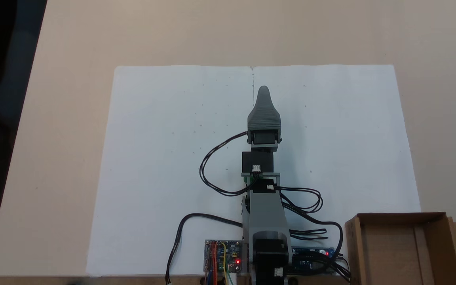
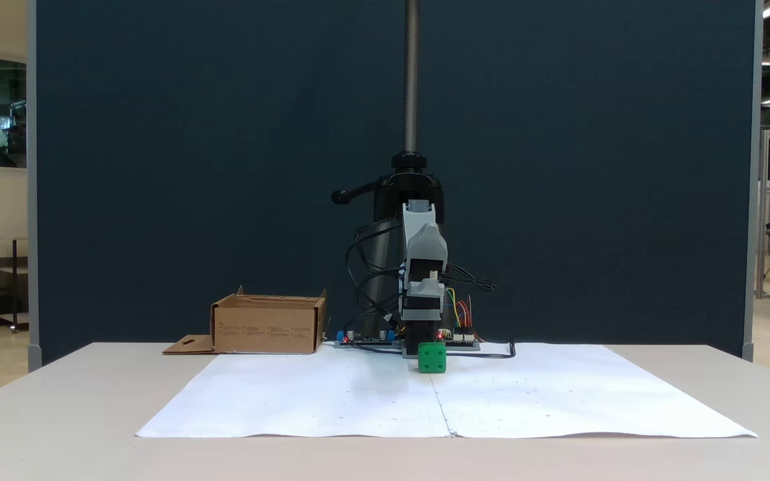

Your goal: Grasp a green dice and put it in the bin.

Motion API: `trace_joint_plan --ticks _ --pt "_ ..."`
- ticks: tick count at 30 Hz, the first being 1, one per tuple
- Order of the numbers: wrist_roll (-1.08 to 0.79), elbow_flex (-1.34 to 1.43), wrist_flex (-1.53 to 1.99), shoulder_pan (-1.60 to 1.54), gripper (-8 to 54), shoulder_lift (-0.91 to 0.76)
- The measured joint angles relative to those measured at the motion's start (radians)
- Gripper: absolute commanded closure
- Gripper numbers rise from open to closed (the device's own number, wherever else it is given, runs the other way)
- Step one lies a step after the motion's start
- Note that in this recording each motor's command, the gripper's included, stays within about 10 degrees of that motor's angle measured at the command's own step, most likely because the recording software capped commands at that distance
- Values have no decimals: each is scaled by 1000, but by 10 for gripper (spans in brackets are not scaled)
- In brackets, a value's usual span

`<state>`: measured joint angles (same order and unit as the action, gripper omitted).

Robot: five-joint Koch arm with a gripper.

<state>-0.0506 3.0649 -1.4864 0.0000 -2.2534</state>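
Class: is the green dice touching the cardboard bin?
Apart. In a fixed view the green dice sits on the paper, a wide gap separating it from the bin.

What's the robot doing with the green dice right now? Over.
Gripper raised well above the white paper, jaws' state unclear. Green dice on the paper under the arm. Bin waits off to the side, path clear.

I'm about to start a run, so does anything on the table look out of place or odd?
Nothing stands out. The green dice sits square on the white paper, right below the arm's gripper. The bin stands upright beside the arm's base, flap lying flat. The loose cables look untidy, not damaged.
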Motion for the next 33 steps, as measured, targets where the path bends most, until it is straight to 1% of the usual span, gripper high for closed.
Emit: trace_joint_plan --ticks 5,33 --pt "0 0 -5 64 4 0" --pt "0 0 -23 69 4 0"
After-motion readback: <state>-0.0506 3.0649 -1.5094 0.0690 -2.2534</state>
